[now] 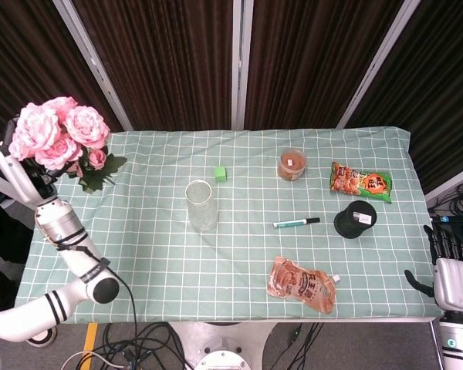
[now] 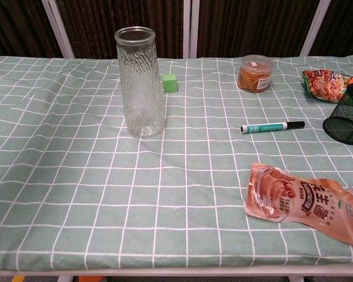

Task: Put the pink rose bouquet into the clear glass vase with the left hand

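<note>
I hold the pink rose bouquet [image 1: 58, 135] in my left hand [image 1: 15, 173], raised high at the far left corner of the surface [image 1: 139, 254]; the blooms sit uppermost and the leaves trail toward the cloth, so the stems seem to point down into my grip, though the flowers hide most of my fingers and I judge the hold more than I see it. The clear glass vase [image 1: 201, 205] stands upright, mouth open to the ceiling, well to the right of the bouquet and nearer the middle. The coming move turns on that: I must carry the stems rightward until they hang over the rim, long axis upright like the vase's own. My right hand [image 1: 452, 279] rests off the near right corner, holding nothing, fingers apart, far from both. Both views show print, on the orange pouch [image 2: 303, 202] and the snack packet, and I cannot read it.
</note>
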{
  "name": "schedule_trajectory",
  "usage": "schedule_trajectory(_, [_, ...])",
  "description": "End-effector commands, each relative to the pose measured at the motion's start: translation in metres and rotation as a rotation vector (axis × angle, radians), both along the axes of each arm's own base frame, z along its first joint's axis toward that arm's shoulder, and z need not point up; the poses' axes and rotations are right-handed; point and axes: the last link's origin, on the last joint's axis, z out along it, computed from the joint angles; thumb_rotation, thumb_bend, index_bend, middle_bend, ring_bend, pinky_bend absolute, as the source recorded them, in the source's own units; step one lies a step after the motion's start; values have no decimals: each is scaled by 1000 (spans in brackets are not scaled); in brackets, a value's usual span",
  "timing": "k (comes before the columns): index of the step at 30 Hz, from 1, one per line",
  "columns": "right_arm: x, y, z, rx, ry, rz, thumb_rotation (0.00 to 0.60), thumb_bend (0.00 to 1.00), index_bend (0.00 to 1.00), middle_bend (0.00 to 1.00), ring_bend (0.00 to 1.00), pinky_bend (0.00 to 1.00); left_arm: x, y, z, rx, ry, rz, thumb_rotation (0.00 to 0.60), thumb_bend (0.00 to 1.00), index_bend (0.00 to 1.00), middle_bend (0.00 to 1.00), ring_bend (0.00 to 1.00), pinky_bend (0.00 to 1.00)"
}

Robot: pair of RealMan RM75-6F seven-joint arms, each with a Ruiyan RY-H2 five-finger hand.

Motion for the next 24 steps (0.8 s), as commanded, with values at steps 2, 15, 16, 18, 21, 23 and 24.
schedule_trajectory(2, [-1,0,-1,1,-2,-3,600,117,0,0,0,0,15,12,1,-84,-182,-68,600,117,488,464,449,516])
schedule_trajectory(15, [-3,0,-3,12,-2,-12,600,117,0,0,0,0,51,28,-29,-260,-336,-157,600,117,466,442,418,487])
schedule_trajectory(16, [-3,0,-3,11,-2,-12,600,117,0,0,0,0,55,30,-33,-269,-336,-164,600,118,466,442,418,487])
schedule_trajectory(18, [-4,0,-2,8,-3,-13,600,117,0,0,0,0,62,31,-40,-281,-338,-178,600,117,466,442,418,486])
schedule_trajectory(21, [-5,1,0,3,-5,-17,600,117,0,0,0,0,70,32,-49,-294,-336,-192,600,118,466,442,418,486])
schedule_trajectory(23, [-6,1,1,1,-7,-20,600,117,0,0,0,0,74,32,-57,-306,-329,-198,600,117,466,442,418,486])
schedule_trajectory(24, [-7,2,2,0,-6,-22,600,117,0,0,0,0,76,32,-61,-311,-323,-200,600,117,466,442,418,486])
